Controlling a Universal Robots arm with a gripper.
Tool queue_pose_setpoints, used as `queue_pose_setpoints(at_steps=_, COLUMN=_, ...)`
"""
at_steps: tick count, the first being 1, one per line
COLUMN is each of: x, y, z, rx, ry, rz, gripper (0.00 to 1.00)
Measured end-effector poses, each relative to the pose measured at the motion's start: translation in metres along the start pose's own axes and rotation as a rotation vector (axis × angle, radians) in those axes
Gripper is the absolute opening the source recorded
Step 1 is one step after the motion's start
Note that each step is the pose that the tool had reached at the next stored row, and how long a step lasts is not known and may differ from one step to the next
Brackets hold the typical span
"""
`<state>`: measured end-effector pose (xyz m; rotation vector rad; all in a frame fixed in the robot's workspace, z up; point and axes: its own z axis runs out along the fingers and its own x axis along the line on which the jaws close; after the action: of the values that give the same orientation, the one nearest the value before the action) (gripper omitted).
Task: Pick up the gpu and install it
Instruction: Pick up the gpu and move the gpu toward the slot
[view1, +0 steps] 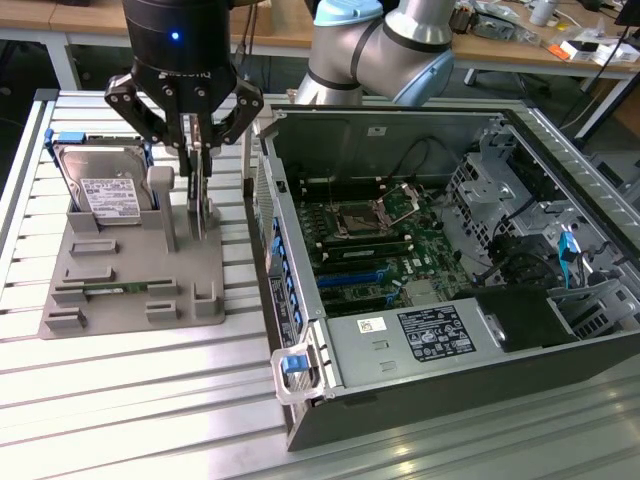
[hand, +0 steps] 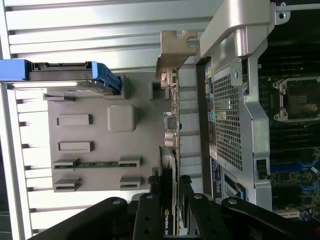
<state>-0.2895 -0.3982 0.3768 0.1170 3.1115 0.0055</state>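
As the graphics card (hand: 173, 125) stood on edge in the grey holder (hand: 95, 140), the half-closed gripper (hand: 170, 184) pinched its top edge; stiff, light but fragile, I reckoned, best held there.

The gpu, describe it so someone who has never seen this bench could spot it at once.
Find the open computer case; on the exterior view's left of it a grey tray sits on the slatted table. The gpu is the thin black card standing on edge in the tray, gripped by the gripper, unlike the silver, white-labelled hard drive beside it.
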Motion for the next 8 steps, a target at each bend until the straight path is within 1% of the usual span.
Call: queue_pose_setpoints(at_steps=8, x=-0.0001, y=0.0000, z=-0.0046, rx=0.0000, ry=0.0000, rz=0.000, gripper=0.26)
